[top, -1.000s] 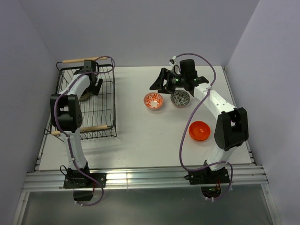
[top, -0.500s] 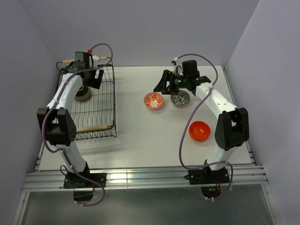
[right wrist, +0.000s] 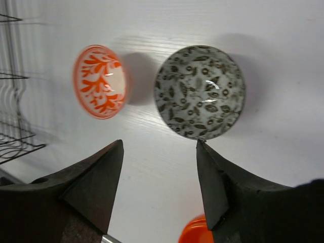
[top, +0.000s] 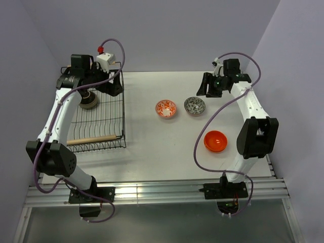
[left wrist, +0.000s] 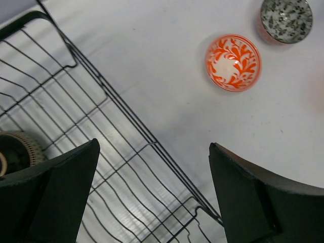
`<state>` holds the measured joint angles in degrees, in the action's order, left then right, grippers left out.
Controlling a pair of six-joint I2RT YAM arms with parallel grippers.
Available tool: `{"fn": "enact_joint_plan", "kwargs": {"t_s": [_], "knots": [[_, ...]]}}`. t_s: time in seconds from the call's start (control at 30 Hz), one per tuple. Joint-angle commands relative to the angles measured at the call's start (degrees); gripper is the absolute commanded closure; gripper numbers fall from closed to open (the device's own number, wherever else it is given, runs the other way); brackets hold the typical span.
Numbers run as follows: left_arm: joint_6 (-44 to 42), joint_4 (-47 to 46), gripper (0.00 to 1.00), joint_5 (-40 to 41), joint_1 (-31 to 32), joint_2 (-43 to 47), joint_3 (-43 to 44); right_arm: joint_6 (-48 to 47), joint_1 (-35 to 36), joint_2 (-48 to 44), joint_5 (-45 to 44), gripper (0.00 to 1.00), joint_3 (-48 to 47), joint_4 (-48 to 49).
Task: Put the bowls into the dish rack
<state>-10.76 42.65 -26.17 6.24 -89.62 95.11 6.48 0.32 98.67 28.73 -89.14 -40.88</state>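
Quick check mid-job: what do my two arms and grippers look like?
The left arm and right arm have white links with black joint housings; a purple cable loops along each. The left gripper and right gripper have broad, matt black, wedge-shaped fingers.

Top external: fixed high behind the near edge of the bench (top: pixel 152 152), tilted down and forward. Far off; takes in all four edges, with both arm bases at the bottom of the view.

Left wrist: sits above the far-left corner, looks steeply down and toward mid-bench, closer in. Left gripper (left wrist: pixel 153 144) at the bottom of the view, right side of the dish rack (left wrist: pixel 109 94) beneath.

Right wrist: sits near the far-right corner, faces down and leftward, tightest on the bowls. Right gripper (right wrist: pixel 160 143) at the bottom of the view.

Shared by all three: red-and-white bowl (right wrist: pixel 99 81) and grey-speckled bowl (right wrist: pixel 200 92) at mid-bench.
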Motion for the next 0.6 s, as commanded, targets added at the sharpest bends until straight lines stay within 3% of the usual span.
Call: {"fn": "enact_joint_plan", "kwargs": {"t_s": [0.0,0.27,0.57], "knots": [[1.7,-1.7,0.05,-5.6,1.4,0.4,-1.9,-4.9,0.0,4.0,-8.5,0.35,-4.0,-5.3],[4.2,-3.1,0.06,-4.4,3.3,0.4,-3.5,-5.8,-1.6,14.7,-13.2,0.39,-10.9,-10.0],[5.8,-3.6,0.08,-1.7,3.6,0.5,-5.1,-5.5,-1.8,18.8,-15.8,0.42,-11.9,-8.5]]}}
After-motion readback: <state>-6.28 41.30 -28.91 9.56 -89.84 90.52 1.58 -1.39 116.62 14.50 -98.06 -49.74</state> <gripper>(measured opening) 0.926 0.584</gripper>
